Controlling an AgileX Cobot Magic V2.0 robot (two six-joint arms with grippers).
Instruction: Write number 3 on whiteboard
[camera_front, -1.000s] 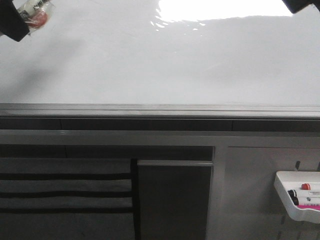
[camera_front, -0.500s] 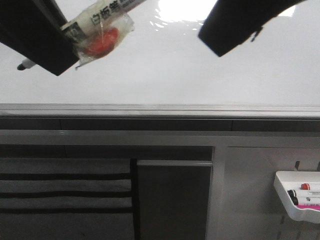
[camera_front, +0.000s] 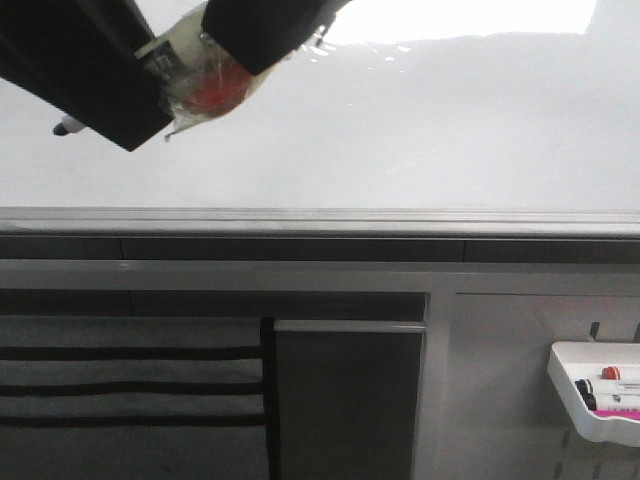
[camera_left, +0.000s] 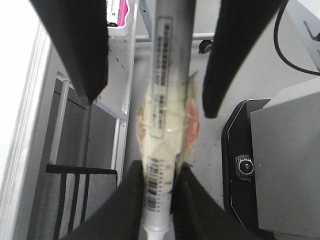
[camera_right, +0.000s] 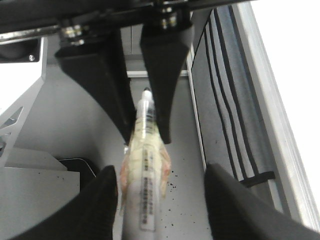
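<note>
Overhead, matte-black left fingers pinch a tape-wrapped cylindrical marker — glossy whiteboard behind.

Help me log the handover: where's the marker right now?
In the front view the marker is at upper left over the whiteboard, clamped in the left gripper, with the open right gripper around its other end.

The whiteboard is showing a glossy, smooth white face, glare shining at the top of the frame, with a brushed grey metal edge rail. The marker is wearing crinkled clear plastic wrap. The left gripper and right gripper are looking matt black.
</note>
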